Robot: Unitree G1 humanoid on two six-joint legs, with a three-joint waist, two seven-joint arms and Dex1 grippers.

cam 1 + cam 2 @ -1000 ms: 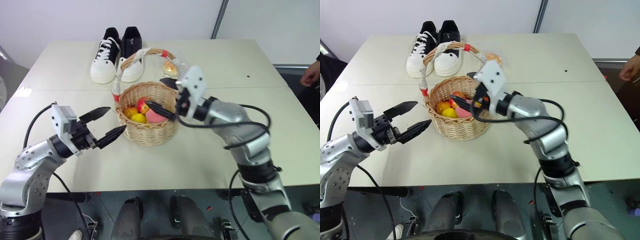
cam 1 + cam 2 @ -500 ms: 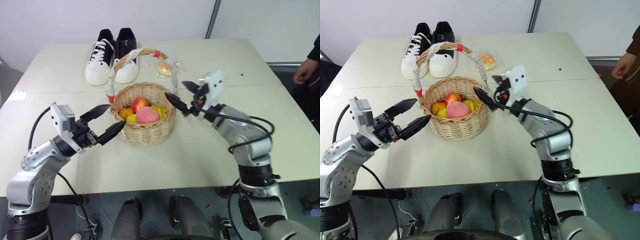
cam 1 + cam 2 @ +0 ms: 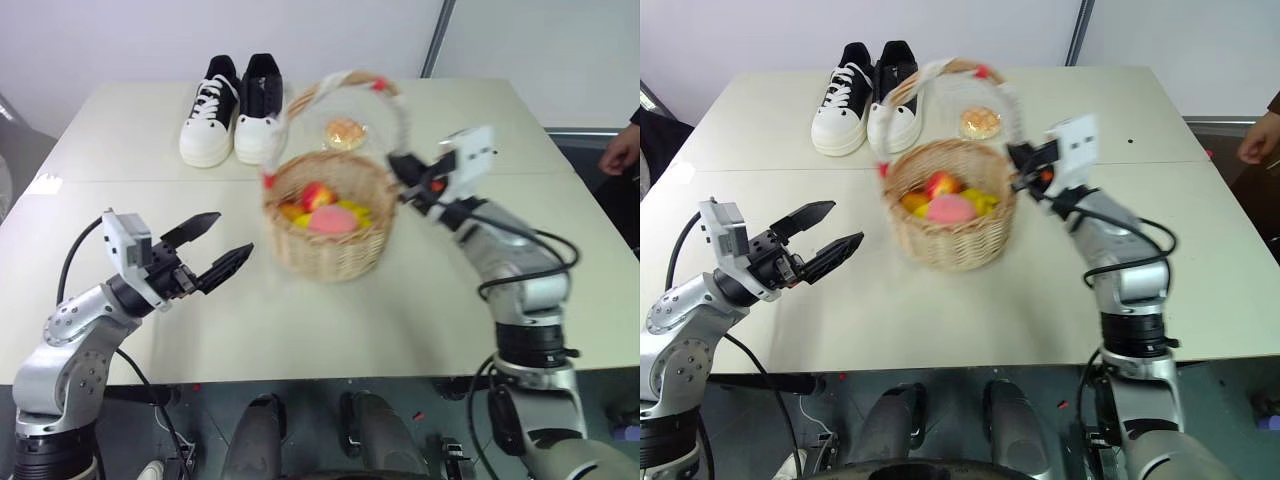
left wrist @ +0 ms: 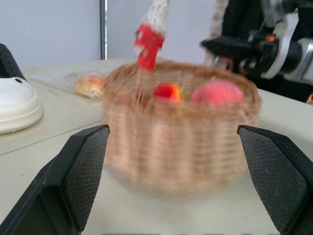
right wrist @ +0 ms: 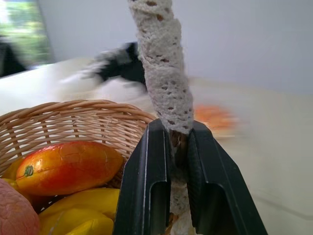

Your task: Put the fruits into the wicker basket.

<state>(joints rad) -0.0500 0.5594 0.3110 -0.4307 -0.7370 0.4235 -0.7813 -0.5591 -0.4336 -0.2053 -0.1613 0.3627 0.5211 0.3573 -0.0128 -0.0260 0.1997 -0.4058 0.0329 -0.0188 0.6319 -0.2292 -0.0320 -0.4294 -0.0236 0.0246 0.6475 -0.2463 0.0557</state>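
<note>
On the far side of the pale cream bench [image 3: 120,150] stands a pair of black-and-white lace-up sneakers [image 3: 232,123], and to their right, behind the basket, lies an orange bun in clear plastic wrap [image 3: 345,133]; a person's hand [image 3: 622,150] shows at the far right edge. Nothing stands between the left pincer [image 3: 218,247] and the round tan wicker basket [image 3: 333,215], which hangs above mid-bench well to that pincer's right. The left pincer hangs with its black fingers spread wide, touching nothing. The right pincer [image 5: 171,147] is clamped on the lower part of the basket's white-cloth-wrapped handle [image 5: 164,68], at the basket's right rim. Inside the basket lie the oval red-orange mango [image 5: 68,166] and the round pink peach [image 3: 328,219], among yellow pieces.
</note>
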